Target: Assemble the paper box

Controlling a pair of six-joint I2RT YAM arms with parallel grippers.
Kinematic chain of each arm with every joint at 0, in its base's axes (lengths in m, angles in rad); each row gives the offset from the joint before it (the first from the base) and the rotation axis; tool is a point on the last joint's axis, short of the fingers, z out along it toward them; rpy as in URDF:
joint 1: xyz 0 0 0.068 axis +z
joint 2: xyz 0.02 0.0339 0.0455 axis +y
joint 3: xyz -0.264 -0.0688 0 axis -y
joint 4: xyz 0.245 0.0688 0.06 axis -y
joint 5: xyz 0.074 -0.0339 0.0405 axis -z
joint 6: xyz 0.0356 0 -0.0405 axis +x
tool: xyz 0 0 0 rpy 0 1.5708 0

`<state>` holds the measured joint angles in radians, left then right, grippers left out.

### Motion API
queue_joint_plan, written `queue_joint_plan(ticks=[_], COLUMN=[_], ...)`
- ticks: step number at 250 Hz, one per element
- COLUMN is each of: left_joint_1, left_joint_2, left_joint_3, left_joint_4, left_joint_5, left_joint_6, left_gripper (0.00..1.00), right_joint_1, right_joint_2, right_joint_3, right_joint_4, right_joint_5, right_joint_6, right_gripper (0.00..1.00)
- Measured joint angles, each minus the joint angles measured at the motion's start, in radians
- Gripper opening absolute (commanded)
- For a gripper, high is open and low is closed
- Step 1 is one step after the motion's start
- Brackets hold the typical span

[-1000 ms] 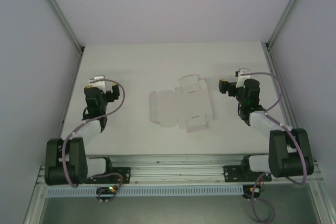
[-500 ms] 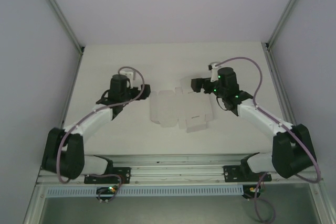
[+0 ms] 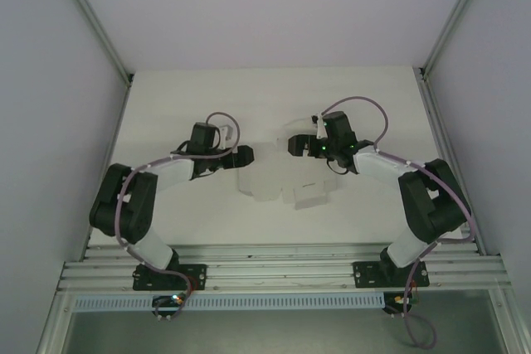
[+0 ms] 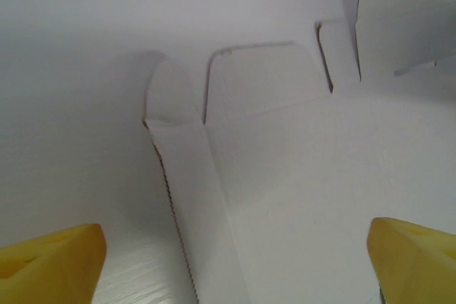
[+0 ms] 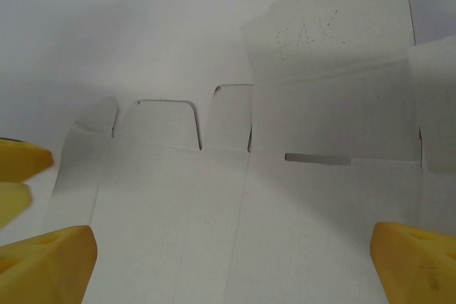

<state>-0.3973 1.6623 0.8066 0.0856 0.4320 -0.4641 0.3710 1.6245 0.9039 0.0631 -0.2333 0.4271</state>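
White tabletop (image 3: 182, 97), enclosed by pale wall panels, carries one item. The paper box (image 3: 278, 178) (image 4: 285, 197) (image 5: 249, 226), a flat die-cut blank of thin white cardboard, lies unfolded at mid-tabletop with its tabs and flaps spread. Assembly is judged not yet begun.

At the blank's left edge stands the left claw (image 3: 245, 155) (image 4: 234, 258), released and grasping nothing. In the left wrist view its yellow pads (image 4: 50, 261) sit wide apart, one beyond the blank's edge strip and the other over the main panel. It is judged to be placed to straddle that strip for a first fold.

Over the blank's upper middle is the right claw (image 3: 292, 145) (image 5: 234, 258), likewise released and empty, its pads spanning several panels. It is judged to be placed to work the blank from the side opposite its partner.
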Motion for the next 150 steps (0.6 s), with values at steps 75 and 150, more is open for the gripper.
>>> queue_joint_plan(ticks=[75, 150], left_joint_1=[-0.026, -0.053], left_joint_2=[0.057, 0.106], left_joint_3=[0.004, 0.028], left_joint_4=[0.082, 0.127], left_joint_5=[0.088, 0.126], left_joint_6=[-0.042, -0.084], left_gripper=[0.79, 0.42], right_joint_1=[-0.023, -0.036], right_joint_2=[0.056, 0.113], right_joint_3=[-0.037, -0.060], right_joint_4=[0.019, 0.095], right_joint_5=[0.000, -0.014], right_joint_6=[0.022, 0.056], right_gripper=[1.00, 1.00])
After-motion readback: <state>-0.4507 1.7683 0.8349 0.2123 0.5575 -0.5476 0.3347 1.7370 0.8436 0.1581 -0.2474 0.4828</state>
